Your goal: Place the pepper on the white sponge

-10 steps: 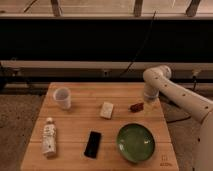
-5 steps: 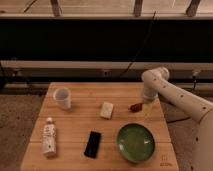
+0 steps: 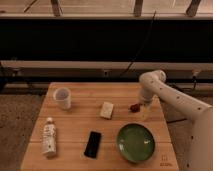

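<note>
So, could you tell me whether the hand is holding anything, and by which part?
It cannot be told: the hand is low beside the pepper on the table; any grip is unclear.

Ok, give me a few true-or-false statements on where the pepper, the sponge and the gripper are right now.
1. The pepper lies on the white sponge. False: it lies on the table, apart from the sponge, to its right in the picture.
2. The gripper is low beside the pepper. True.
3. The black phone lies on the green plate. False: it lies on the table beside the plate.
4. The white cup stands upright. True.
</note>
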`<action>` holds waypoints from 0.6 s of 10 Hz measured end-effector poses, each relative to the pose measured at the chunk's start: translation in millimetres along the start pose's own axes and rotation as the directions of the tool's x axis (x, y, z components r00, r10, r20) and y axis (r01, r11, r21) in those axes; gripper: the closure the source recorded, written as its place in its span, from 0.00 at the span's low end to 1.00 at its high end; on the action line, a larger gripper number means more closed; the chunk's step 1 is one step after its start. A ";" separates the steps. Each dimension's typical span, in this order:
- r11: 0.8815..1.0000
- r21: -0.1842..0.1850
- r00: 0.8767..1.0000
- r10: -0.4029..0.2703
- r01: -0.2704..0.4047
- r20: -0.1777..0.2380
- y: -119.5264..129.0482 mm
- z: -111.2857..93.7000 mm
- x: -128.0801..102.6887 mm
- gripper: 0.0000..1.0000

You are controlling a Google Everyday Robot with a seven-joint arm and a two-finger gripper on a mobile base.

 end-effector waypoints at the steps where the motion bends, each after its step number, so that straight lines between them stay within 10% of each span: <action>1: 1.000 0.000 1.000 -0.005 0.005 0.004 -1.7 0.9 -1.4 0.20; 6: 0.998 -0.035 0.999 -0.044 0.044 0.021 -4.0 5.5 -6.5 0.47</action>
